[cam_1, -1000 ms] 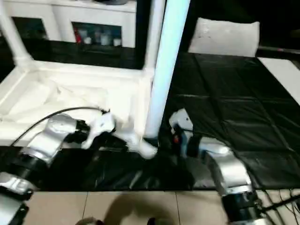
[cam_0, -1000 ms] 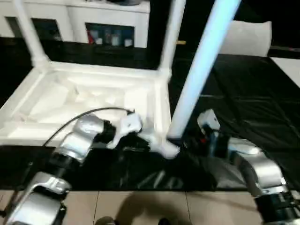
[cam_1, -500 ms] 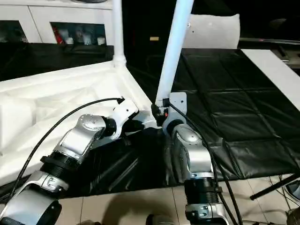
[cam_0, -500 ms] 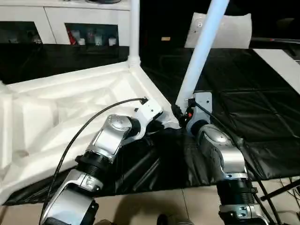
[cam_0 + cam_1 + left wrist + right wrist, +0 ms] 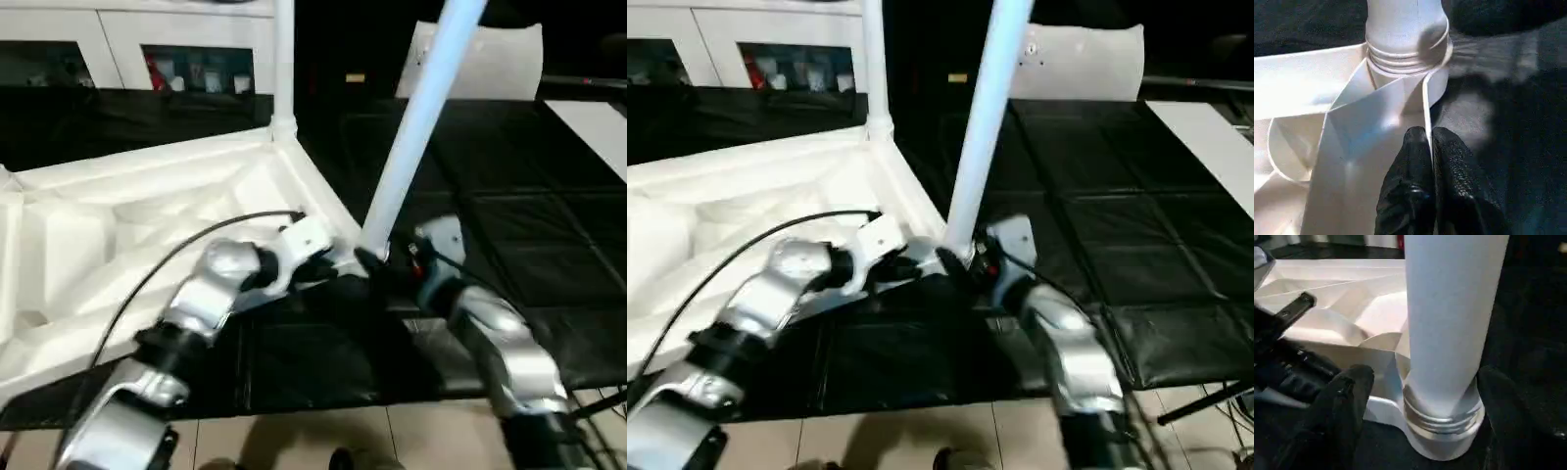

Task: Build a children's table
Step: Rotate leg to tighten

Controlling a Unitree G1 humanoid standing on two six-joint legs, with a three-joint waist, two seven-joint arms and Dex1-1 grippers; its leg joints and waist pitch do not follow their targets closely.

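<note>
So the thing everything hangs on here is the leg [image 5: 1449, 323] you're working on: its long axis runs up and away from your right hand [image 5: 1415, 401], leaning a bit toward the right in the head view, with its threaded foot sitting in the near corner socket [image 5: 1442, 440] of the upside-down children's table [image 5: 118, 225]. Your right hand is the closer one, it's right at the base of that leg with a finger [image 5: 1339, 406] on each side of it, spread wide and not touching the tube as far as I can see, so I'd call that let go, not gripping. Your left hand [image 5: 1427, 161] is pinched shut on the thin rim wall just beside the same socket, basically steadying the corner. A few thread rings are exposed above the socket, so my guess is it's not fully seated, and the next move is probably re-gripping and twisting around that tilted axis, not straight vertical. Another leg [image 5: 283, 59] already stands upright in the far corner, well apart, so no clash there. Watch the black cable [image 5: 186, 250] looping over your left forearm and the crinkly black sheet [image 5: 509, 225] under everything; the white bag [image 5: 490, 59] at the back is out of the way.
</note>
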